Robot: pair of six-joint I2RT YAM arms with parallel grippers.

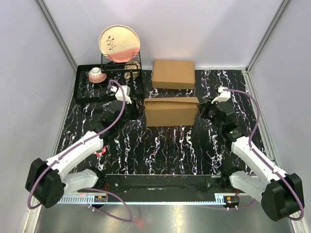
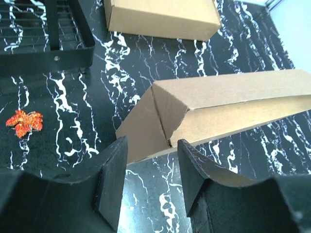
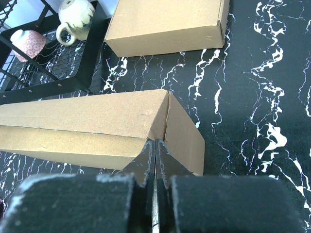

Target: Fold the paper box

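The paper box (image 1: 171, 111) stands in the middle of the table as a long brown cardboard shape with its lid folded over. Its end flaps stand slightly ajar at both ends. My left gripper (image 1: 132, 109) is open and empty just off the box's left end; in the left wrist view the box's end flap (image 2: 141, 128) lies just beyond the open gripper (image 2: 151, 145). My right gripper (image 1: 204, 109) is shut at the box's right end. In the right wrist view its closed tips (image 3: 154, 144) touch the corner where the box (image 3: 82, 119) meets its end flap (image 3: 187, 136).
A neatly made-up cardboard box (image 1: 173, 74) lies behind the paper box, also in the wrist views (image 2: 160, 17) (image 3: 165, 22). A black dish rack (image 1: 109, 77) at the back left holds a plate (image 1: 119, 42) and cups. A red leaf-shaped piece (image 2: 24, 122) lies on the table.
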